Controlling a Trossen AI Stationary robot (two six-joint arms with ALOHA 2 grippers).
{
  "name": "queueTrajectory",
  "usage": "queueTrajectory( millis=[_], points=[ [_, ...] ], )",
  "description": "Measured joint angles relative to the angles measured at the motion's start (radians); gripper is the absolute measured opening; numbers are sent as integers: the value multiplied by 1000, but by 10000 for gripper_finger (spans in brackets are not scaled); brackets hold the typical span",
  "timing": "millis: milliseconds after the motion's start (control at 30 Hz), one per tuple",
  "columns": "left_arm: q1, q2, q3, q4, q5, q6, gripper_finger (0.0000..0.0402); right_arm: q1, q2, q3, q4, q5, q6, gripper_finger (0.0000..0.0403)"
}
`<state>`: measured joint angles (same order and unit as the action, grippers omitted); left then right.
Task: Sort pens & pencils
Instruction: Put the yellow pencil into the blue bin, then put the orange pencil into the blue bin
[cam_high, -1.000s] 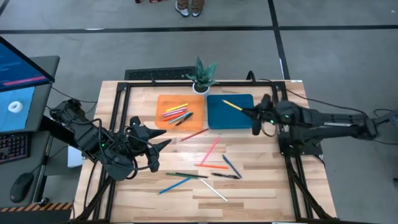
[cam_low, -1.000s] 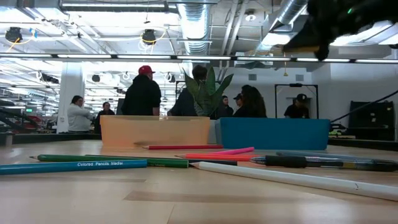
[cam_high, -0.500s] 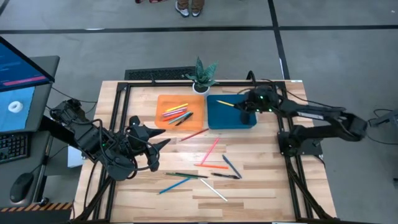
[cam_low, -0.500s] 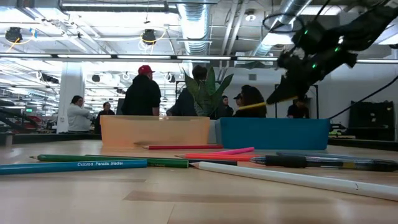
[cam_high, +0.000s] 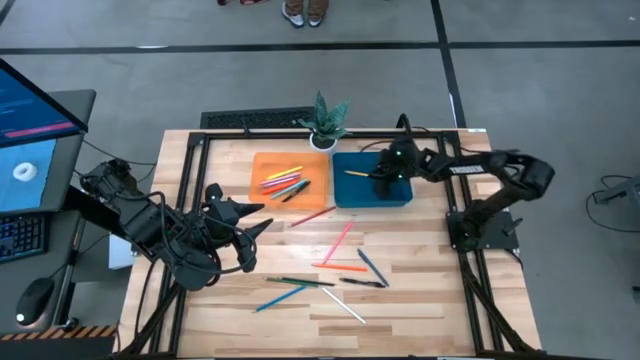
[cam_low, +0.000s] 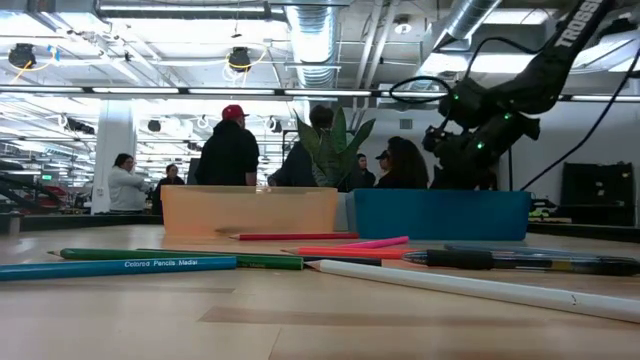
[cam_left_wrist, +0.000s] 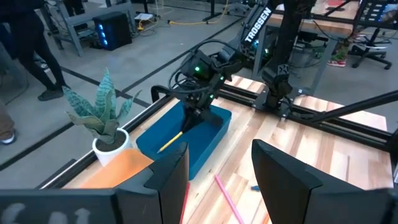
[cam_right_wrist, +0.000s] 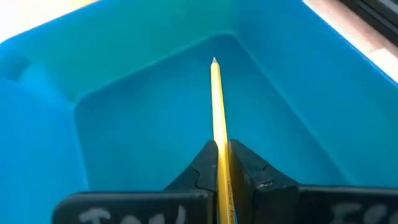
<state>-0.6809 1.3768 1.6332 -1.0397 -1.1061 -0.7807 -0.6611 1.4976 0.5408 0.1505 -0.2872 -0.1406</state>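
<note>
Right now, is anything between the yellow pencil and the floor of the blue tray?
Nothing visible. The right end effector holds the yellow pencil inside the blue tray, tip aimed at bare tray floor. No other pen or pencil shows in that tray.

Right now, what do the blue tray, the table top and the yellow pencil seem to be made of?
Blue tray: probably moulded plastic; smooth, uniform colour, rounded inner corners, soft sheen.
Table top: wood, apparently butcher-block; pale glued strips with visible grain.
Yellow pencil: likely painted wood with a sharpened tip; glossy yellow coat, printed lettering near the right pincer, which is shut on it inside the tray.
</note>
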Motion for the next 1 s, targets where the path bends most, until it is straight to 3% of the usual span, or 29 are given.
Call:
queueTrajectory(
  millis=[300,667,833,1000],
  points=[
    [0,0,0,0,-1,-1,167,-1,13,11,-13,69,-2,51],
    [0,0,0,-2,-6,-6,167,7,-31,16,-24,71,1,120],
    [0,0,0,-2,-6,-17,167,39,-199,126,-216,52,11,175],
    [0,0,0,-2,-5,-9,167,161,-447,265,-505,96,44,195]
  ],
)
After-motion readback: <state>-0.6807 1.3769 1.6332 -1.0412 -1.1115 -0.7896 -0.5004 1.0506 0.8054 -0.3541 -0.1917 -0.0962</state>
